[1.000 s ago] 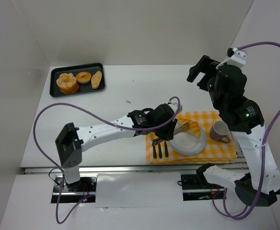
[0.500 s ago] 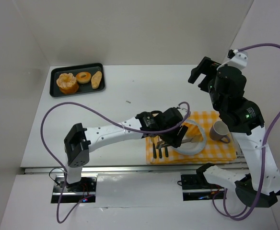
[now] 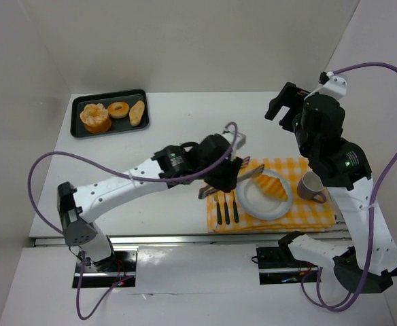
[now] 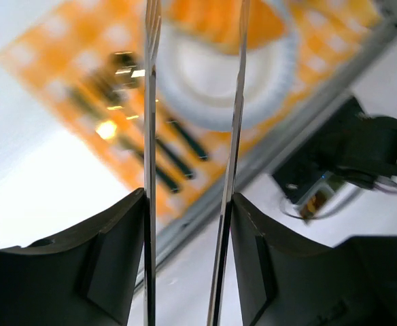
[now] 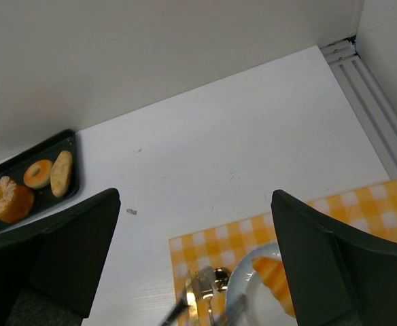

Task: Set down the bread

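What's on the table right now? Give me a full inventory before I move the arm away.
table: one, white, under everything
tray: one, black, far left corner
fluted bun: one, orange, left on the tray
doughnut: one, golden, middle of the tray
bread roll: one, tan, right on the tray
placemat: one, yellow-and-white check, near right
plate: one, white, on the placemat
bread: one, golden, on the plate
mug: one, mauve, right of the plate
cutlery: three pieces, black-handled, left of the plate
tongs: one, metal, held by the left gripper
left gripper: holding the tongs
right gripper: open, raised, holding nothing
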Robot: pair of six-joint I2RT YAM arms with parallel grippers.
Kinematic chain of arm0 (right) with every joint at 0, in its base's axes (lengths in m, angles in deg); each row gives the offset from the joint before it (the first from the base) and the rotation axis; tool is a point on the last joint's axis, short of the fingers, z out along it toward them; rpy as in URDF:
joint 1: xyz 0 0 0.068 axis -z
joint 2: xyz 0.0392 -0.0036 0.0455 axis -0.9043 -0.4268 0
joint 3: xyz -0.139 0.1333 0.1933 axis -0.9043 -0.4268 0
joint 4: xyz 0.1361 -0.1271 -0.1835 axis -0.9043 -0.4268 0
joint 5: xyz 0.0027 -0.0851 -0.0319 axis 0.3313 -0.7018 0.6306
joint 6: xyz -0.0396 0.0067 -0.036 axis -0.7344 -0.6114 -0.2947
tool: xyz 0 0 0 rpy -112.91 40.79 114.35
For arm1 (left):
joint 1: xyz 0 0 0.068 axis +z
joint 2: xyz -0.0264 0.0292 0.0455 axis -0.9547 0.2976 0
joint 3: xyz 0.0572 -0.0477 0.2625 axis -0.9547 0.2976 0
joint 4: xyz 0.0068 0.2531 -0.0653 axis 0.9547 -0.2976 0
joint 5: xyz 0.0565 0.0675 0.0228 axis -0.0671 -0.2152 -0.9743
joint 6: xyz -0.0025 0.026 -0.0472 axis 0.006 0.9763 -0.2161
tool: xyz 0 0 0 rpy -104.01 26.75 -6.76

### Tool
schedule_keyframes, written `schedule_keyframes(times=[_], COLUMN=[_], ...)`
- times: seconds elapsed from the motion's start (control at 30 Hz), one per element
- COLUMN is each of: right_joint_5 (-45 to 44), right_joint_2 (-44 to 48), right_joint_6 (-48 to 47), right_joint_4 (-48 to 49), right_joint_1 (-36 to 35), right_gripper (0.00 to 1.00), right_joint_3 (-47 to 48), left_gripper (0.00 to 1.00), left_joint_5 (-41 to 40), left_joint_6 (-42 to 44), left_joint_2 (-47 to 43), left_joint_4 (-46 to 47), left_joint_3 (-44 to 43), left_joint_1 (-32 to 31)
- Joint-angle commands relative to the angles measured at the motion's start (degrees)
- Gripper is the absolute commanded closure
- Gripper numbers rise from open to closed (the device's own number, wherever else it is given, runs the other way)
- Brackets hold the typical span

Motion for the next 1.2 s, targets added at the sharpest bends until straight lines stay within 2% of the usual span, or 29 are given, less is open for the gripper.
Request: schedule_keyframes(times=[0.0, 0.07, 0.1, 0.13, 0.2, 0.23, 0.4, 0.5, 0.63, 0.77, 0.93, 1.17], right_joint_5=[0.1, 1.0, 2.4, 2.9, 3.4, 4.0, 4.6, 4.6, 5.1, 4.6, 5.1, 5.7], right_joint_2=[0.4, 0.4, 1.0, 1.0, 1.0, 0.4, -1.0, -2.1, -2.6, -4.0, -4.5, -6.2], right_joint_6=[-0.4, -0.4, 0.1, 0.1, 0.1, 0.1, 0.1, 0.1, 0.1, -0.4, -0.4, 0.1], right_joint_4=[0.6, 1.1, 1.9, 2.6, 3.2, 3.2, 4.3, 4.8, 4.8, 4.8, 5.4, 5.4], right_joint_1=[-0.1, -0.1, -0.1, -0.1, -0.1, -0.1, -0.1, -0.1, -0.1, -0.1, -0.1, -0.1], right_gripper=[0.01, 0.01, 0.01, 0.01, 0.01, 0.01, 0.01, 0.01, 0.01, 0.01, 0.01, 0.01], right_joint_3=[-0.3, -0.9, -0.9, -1.5, -2.3, -3.0, -3.6, -3.6, -3.6, -3.6, -4.1, -5.3], left_gripper=[0.38, 0.38, 0.38, 0.38, 0.38, 0.38, 0.4, 0.4, 0.4, 0.41, 0.41, 0.41], left_joint_5=[-1.6, 0.1, 0.7, 0.7, 0.0, -0.7, -1.6, 1.3, 7.4, 6.9, 12.4, 10.9], left_joint_6=[-1.1, -1.1, -0.5, -0.4, -0.4, -0.4, -3.9, -7.3, -13.9, -17.2, -20.1, -22.0], left_joint_2=[-8.7, -12.6, -14.4, -17.0, -17.0, -17.0, -7.0, -1.7, 1.4, 4.6, 8.2, 11.9], left_joint_4=[-3.8, -2.2, -1.5, -1.5, -1.5, -1.5, -0.9, 1.1, 7.6, 10.1, 15.4, 15.9], left_joint_3=[5.4, 11.2, 12.7, 14.6, 15.1, 14.4, 10.0, 6.5, 7.3, 5.9, 6.4, 5.2], left_joint_1=[11.1, 16.9, 22.9, 25.8, 32.1, 37.7, 48.4, 53.9, 61.9, 64.2, 68.0, 69.2])
